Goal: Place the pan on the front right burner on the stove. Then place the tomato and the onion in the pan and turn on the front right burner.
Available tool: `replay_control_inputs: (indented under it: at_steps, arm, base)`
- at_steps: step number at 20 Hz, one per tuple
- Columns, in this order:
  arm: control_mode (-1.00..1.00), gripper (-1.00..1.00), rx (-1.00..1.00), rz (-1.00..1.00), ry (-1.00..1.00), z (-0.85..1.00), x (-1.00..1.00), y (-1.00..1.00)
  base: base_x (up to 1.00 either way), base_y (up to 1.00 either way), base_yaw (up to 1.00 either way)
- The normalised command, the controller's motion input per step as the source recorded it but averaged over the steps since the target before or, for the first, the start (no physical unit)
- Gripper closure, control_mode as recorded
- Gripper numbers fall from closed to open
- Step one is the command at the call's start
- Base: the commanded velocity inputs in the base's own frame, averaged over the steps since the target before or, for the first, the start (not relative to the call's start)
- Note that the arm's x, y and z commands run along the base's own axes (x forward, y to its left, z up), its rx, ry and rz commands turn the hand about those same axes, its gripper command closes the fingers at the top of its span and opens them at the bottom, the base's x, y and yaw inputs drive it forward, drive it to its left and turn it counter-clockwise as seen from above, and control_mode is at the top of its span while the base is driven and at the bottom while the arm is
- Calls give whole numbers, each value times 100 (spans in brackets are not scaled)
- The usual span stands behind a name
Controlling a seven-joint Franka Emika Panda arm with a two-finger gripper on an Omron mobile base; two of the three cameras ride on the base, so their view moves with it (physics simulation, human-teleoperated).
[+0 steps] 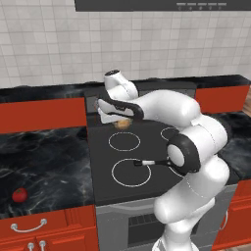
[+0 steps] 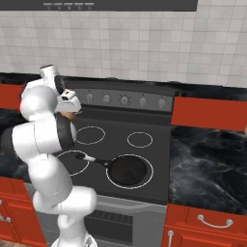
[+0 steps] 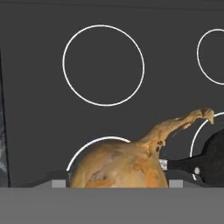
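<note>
My gripper (image 1: 119, 120) hangs over the back left of the stove (image 2: 118, 144), shut on the onion (image 1: 122, 124). That tan bulb (image 3: 122, 166) with its dry stalk sits between the jaws in the hand view, well above the glass. Beside the arm in the right base view, the onion (image 2: 70, 116) shows just under the hand. The black pan (image 2: 128, 170) rests inside the front right burner (image 2: 152, 170), its handle pointing left. In the left base view the arm hides most of the pan and leaves its handle (image 1: 147, 162) showing. The tomato (image 1: 19, 195) lies on the left counter.
Several round knobs (image 2: 124, 100) line the grey back panel. Black marble counters (image 1: 49, 152) (image 2: 207, 159) flank the stove over red drawers. A hood (image 2: 120, 4) hangs overhead. The two left burner rings (image 1: 124, 141) (image 1: 131, 172) are bare.
</note>
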Motion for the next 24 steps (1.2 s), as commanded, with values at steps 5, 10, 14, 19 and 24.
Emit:
replay_control_inputs:
  at_steps: [5,10,14,19,24]
  arm:
    - [-100,100,0,0,6,3,-1,-92]
    - [-100,100,0,0,7,0,-3,-94]
    - [-100,100,0,0,11,1,-2,-83]
    - [-100,100,0,0,13,0,-16,-64]
    - [-100,100,0,0,11,-4,-34,-59]
  base:
    - [0,0,0]
    - [0,0,0]
    - [0,0,0]
    - [0,0,0]
    - [0,0,0]
